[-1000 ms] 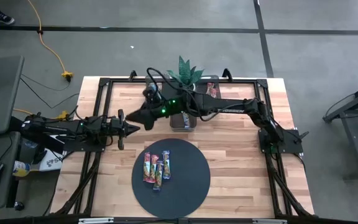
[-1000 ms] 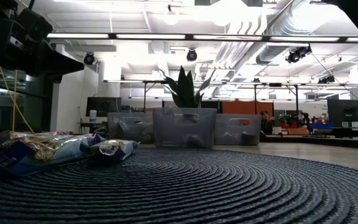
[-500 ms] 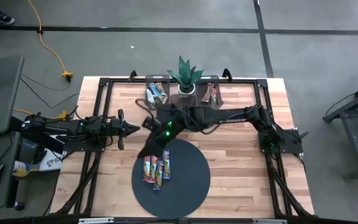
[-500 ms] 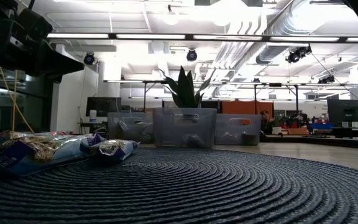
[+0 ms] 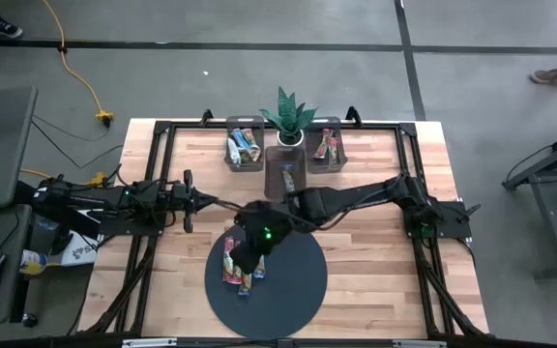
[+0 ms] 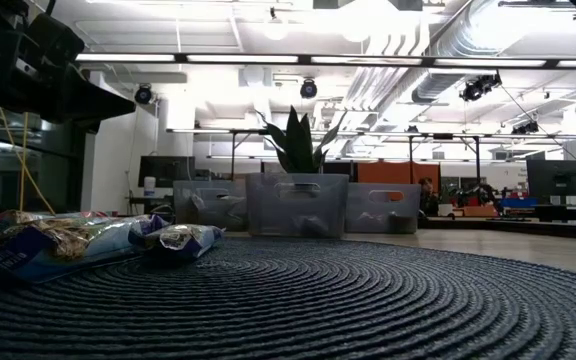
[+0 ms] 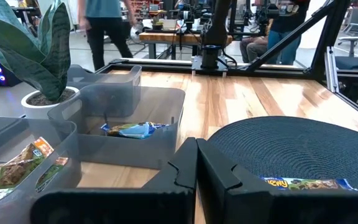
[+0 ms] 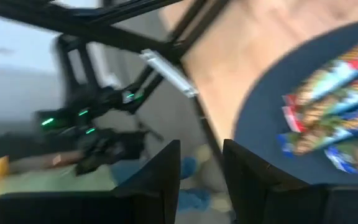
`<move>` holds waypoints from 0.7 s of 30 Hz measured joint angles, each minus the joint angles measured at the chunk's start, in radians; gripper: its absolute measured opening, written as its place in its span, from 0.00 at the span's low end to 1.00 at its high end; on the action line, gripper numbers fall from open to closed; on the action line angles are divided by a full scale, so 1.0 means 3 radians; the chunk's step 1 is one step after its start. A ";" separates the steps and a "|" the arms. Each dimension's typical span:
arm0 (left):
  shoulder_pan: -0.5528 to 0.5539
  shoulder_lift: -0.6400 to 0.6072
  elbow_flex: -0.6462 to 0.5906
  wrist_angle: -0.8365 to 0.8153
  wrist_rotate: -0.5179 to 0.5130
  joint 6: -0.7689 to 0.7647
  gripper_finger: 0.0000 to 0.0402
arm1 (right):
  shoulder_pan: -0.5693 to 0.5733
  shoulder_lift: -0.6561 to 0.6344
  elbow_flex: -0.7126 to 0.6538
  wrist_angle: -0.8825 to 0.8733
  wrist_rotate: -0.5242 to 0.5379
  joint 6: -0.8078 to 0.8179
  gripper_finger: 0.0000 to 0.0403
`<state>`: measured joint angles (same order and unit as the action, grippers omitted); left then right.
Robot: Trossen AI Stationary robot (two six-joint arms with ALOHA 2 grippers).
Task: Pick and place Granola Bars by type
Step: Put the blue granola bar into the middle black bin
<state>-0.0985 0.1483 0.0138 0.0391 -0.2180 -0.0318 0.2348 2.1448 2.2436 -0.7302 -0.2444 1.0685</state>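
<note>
Dark right gripper (image 5: 248,261) hovered empty, fingers parted a little, over granola bars (image 5: 237,268) at nine o'clock on the round mat (image 5: 293,280). Left gripper (image 5: 204,201) waited closed at ten o'clock.

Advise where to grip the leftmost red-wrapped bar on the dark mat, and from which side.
Mid-length, straight down: the red-wrapped bar lies flat on the mat, long and narrow, so the right pincer spans its short width. A neighbour lies close on one side.
</note>
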 joint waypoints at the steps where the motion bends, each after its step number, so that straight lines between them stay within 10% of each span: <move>1: 0.0000 0.0000 0.0000 -0.0001 0.0000 0.0000 0.00 | 0.0027 0.0000 0.0000 -0.0076 0.0119 0.0022 0.26; 21: 0.0001 0.0001 -0.0001 0.0000 0.0001 0.0000 0.00 | 0.0477 0.0124 -0.0001 -0.0831 0.2007 0.0785 0.26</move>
<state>-0.0982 0.1486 0.0135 0.0390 -0.2176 -0.0319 0.3778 2.1820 2.2433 -0.9796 0.3576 1.3040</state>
